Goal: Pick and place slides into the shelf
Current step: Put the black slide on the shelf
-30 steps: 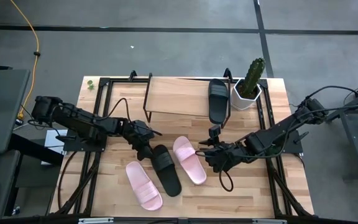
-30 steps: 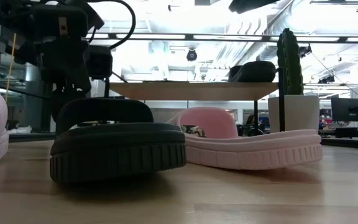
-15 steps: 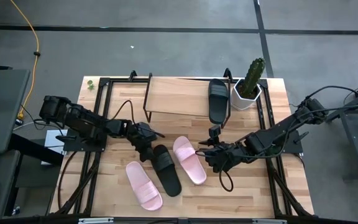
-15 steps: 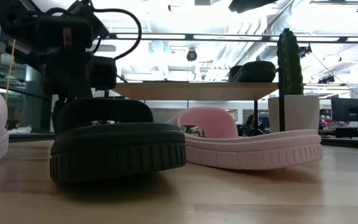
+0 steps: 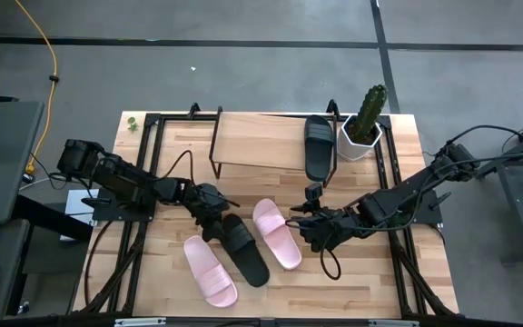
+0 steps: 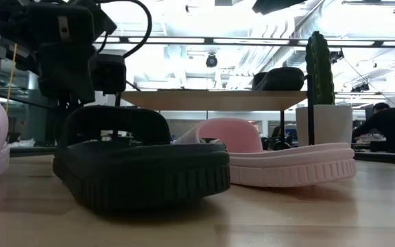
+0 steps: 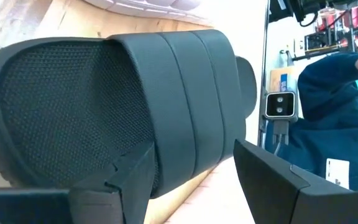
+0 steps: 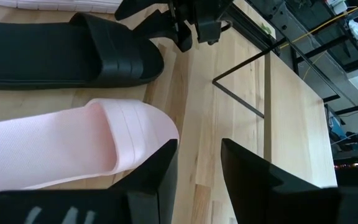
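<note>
Left end effector (image 5: 214, 221) with fingers spread around the strap of a black slide (image 5: 244, 247) on the surface (image 5: 370, 272), right end effector (image 5: 303, 228) parted, empty, just beside a pink slide (image 5: 277, 233), shelf (image 5: 257, 143) beyond both

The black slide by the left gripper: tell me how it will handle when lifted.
The black slide probably feels light: thick foam-like sole, hollow strap. It likely flexes rather than flops; in the low view its sole holds shape. The ribbed edge and textured footbed suggest decent grip for the left gripper, open at its strap end.
</note>
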`<action>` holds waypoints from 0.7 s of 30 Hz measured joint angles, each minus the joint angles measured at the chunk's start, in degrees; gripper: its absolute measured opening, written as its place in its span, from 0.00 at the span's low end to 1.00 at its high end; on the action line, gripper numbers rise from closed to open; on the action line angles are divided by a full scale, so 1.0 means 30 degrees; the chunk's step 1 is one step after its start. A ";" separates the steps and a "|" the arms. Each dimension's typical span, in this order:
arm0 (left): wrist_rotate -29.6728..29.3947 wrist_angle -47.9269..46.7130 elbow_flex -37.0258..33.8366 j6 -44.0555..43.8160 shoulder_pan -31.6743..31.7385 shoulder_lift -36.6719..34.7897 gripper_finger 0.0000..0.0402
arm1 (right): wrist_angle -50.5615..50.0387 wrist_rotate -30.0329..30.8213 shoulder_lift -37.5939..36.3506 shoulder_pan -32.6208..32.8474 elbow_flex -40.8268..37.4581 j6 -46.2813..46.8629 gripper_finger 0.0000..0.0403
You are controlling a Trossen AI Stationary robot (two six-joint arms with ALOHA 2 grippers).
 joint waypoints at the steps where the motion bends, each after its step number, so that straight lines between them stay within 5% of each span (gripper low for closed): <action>1: -0.0001 0.0000 0.0002 -0.0046 0.0004 0.0000 0.51 | 0.0000 0.0000 0.0000 0.0000 0.0000 -0.0007 0.29; 21: 0.0851 0.2208 0.0000 -0.0580 0.0044 0.1743 0.51 | 0.0160 0.0001 0.0000 0.0000 0.0000 -0.0020 0.29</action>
